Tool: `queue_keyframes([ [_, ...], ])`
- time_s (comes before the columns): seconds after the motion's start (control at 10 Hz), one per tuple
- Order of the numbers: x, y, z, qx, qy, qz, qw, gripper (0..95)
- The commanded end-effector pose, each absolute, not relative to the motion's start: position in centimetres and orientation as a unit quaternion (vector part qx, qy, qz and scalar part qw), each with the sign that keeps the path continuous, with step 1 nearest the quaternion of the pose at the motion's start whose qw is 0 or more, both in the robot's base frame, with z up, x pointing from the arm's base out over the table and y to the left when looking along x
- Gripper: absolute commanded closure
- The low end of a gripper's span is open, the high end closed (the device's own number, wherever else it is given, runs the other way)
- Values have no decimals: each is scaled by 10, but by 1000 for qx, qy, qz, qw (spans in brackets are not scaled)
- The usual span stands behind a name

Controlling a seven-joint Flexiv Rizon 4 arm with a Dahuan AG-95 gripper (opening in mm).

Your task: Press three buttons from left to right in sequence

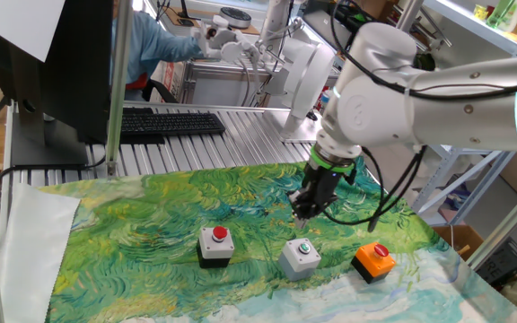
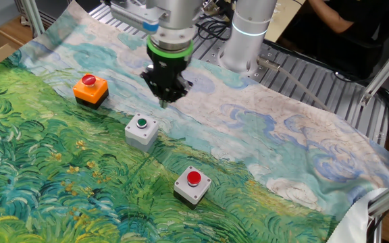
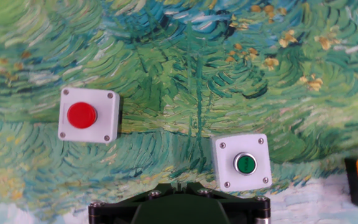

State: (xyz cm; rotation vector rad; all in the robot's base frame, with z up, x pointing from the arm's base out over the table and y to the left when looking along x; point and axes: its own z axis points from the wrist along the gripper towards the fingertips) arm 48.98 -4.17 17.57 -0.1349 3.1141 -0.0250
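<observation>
From the fixed view facing the arm I've got three boxes in a rough row across the painted cloth on the desk [image 1: 79, 224], spaced apart so each can be hit on its own.

Leftmost: black-and-white box with red button [image 1: 215, 244], cap facing up, clear of the arm. That's the one I'd count as first in the sequence. I can't tell from here whether it's been pressed.

Middle: grey box with green button [image 1: 301, 257], just in front of and below the gripper [image 1: 305, 212]. In the hand view it sits right of centre, the red one left of centre, so the tool axis falls between the two, not over either cap.

Gripper hangs above the cloth, pointing straight down, touching nothing. Vertical pose makes sense for a straight push on an upward-facing cap. Fingertips come to a narrow point in both fixed views, but I can't tell whether they're together or slightly apart; the hand view shows only the gripper body.

Rightmost: orange box with red button [image 1: 373, 260], nearest the cloth's right edge, well apart from the gripper.

My call: next move needs lateral alignment over a cap before descending.
</observation>
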Motion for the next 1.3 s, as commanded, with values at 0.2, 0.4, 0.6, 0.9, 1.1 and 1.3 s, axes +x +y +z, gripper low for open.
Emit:
queue_keyframes([
  [0.2,489,-52,174,-46,999,-11,14,950],
  [0.4,489,-52,174,-48,999,-14,14,950],
  [0.6,489,-52,174,-50,999,-11,14,950],
  [0.9,489,-52,174,-45,999,-10,15,950],
  [1.1,489,-52,174,-45,999,-10,13,950],
  [1.3,489,-52,174,-43,999,-9,14,950],
])
